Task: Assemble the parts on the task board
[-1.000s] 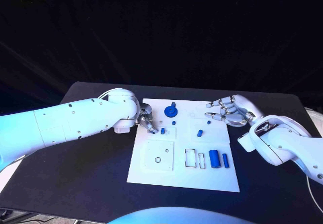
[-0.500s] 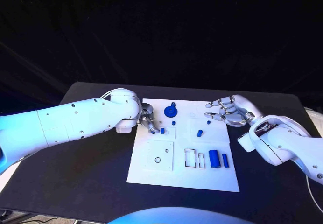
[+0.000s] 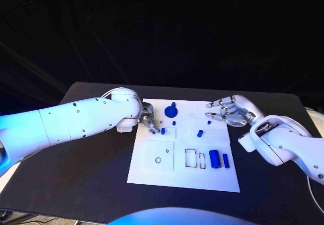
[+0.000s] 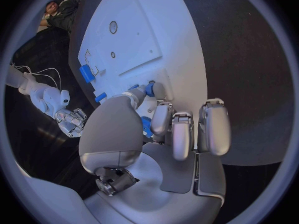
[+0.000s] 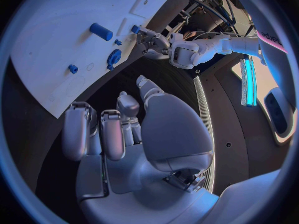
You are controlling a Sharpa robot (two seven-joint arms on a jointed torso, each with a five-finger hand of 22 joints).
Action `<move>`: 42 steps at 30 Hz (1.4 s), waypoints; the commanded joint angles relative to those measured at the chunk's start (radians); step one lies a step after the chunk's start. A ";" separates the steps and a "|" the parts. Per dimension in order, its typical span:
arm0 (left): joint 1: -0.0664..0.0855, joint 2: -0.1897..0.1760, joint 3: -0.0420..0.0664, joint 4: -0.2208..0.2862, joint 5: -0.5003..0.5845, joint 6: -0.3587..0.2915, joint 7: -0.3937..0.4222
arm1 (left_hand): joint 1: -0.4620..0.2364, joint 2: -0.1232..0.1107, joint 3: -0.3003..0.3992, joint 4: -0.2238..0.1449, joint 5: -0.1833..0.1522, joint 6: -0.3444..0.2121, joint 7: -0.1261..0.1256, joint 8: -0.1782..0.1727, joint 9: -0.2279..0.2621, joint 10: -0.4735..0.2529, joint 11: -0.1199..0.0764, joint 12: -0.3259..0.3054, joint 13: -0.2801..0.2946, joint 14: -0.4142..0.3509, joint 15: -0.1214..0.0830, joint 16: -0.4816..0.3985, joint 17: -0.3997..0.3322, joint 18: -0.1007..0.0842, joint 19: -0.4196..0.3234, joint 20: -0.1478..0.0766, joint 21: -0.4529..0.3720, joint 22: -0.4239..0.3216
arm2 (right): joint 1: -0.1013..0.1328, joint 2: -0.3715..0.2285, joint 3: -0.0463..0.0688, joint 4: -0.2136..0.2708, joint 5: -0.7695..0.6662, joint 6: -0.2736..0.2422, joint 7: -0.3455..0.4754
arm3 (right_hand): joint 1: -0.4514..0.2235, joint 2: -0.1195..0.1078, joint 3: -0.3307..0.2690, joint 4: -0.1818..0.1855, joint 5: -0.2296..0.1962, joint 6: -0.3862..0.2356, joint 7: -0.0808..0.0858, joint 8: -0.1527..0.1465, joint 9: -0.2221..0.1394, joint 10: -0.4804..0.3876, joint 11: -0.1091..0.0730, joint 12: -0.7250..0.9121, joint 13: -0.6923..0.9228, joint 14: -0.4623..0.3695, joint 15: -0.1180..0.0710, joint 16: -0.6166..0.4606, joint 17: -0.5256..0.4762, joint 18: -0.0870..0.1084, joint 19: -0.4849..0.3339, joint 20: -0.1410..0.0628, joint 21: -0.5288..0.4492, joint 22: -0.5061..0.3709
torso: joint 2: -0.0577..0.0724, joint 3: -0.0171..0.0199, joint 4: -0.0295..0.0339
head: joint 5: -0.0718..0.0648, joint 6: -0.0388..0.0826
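At the task board [image 3: 182, 183] on the black bench [image 3: 88, 178], two hands are working.
The left hand [image 3: 148, 123] is pinching a small blue part [image 4: 149, 88] at the board's left edge; the right hand [image 3: 229, 111], fingers curled and holding nothing, is hovering just off the far right corner.

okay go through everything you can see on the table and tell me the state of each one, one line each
Left hand: at the task board's left edge, fingertips pinching a small blue part.
Right hand: above the board's far right corner, fingers curled, holding nothing.
Task board: flat on the table.
Round blue part: on the board's far end.
Blue cylinder: lying flat, untouched.
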 commanded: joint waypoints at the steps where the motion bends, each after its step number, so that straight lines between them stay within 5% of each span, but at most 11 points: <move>1: -0.002 0.004 -0.002 -0.011 0.001 0.020 -0.006 | -0.003 0.011 0.001 0.005 0.006 0.004 -0.005 -0.004 0.001 0.005 -0.001 0.003 -0.001 0.105 -0.008 0.003 0.263 -0.014 0.018 -0.007 0.003 0.097 | -0.001 0.001 0.000 0.002 -0.003 0.013 0.001 | 0.002 0.009 -0.005 -0.001 0.006 0.007 0.001 0.003 0.001 -0.004 -0.006 0.000 0.001 0.067 -0.003 -0.004 0.096 -0.003 -0.004 0.000 -0.005 0.000 | 0.000 -0.0006 0.0002 | 0.000 0.000; 22: -0.002 0.012 -0.003 -0.021 0.029 0.032 -0.004 | -0.015 0.007 -0.014 0.015 0.005 0.004 -0.004 -0.005 0.001 0.004 0.001 0.001 -0.003 0.105 -0.007 0.003 0.263 -0.013 0.017 -0.007 0.001 0.096 | -0.001 0.002 0.000 -0.001 -0.003 0.019 0.000 | 0.002 0.009 -0.005 -0.001 0.006 0.007 0.001 0.003 0.001 -0.004 -0.006 0.000 0.001 0.067 -0.003 -0.004 0.096 -0.003 -0.004 0.000 -0.005 0.000 | 0.000 0.0001 -0.0002 | -0.001 -0.003; 27: -0.002 0.007 -0.003 -0.019 0.059 0.014 -0.004 | 0.008 0.035 0.000 0.003 0.007 -0.003 -0.004 -0.008 0.002 -0.003 0.000 -0.009 -0.013 0.105 -0.008 0.003 0.263 -0.011 0.014 -0.008 -0.005 0.091 | -0.001 0.002 0.000 -0.002 -0.003 0.020 0.000 | 0.002 0.009 -0.005 -0.001 0.006 0.007 0.001 0.003 0.001 -0.004 -0.006 0.000 0.001 0.067 -0.003 -0.004 0.096 -0.003 -0.004 0.000 -0.005 0.000 | 0.000 -0.0001 -0.0001 | -0.003 -0.003; 34: -0.002 -0.004 -0.002 -0.015 0.133 -0.006 0.004 | 0.088 0.083 0.058 -0.067 0.004 -0.034 0.004 -0.010 0.009 -0.026 0.004 -0.045 -0.050 0.105 -0.006 0.003 0.263 -0.008 0.008 -0.007 -0.019 0.081 | -0.001 0.002 0.000 -0.003 -0.003 0.021 -0.001 | 0.002 0.009 -0.005 -0.001 0.006 0.007 0.001 0.003 0.001 -0.004 -0.006 0.000 0.001 0.067 -0.003 -0.004 0.096 -0.003 -0.004 0.000 -0.005 0.000 | -0.001 -0.0001 0.0006 | -0.005 -0.004; 42: -0.001 -0.015 -0.001 -0.011 0.161 0.010 0.007 | 0.091 0.087 0.062 -0.076 -0.022 -0.043 0.007 -0.009 0.014 -0.035 0.008 -0.059 -0.065 0.105 -0.003 0.003 0.263 -0.007 0.004 -0.005 -0.026 0.076 | -0.001 0.002 0.000 -0.003 -0.003 0.022 -0.002 | 0.002 0.009 -0.005 -0.001 0.006 0.007 0.001 0.003 0.001 -0.004 -0.006 0.000 0.001 0.067 -0.003 -0.004 0.096 -0.003 -0.004 0.000 -0.005 0.000 | -0.001 -0.0001 0.0004 | -0.004 -0.003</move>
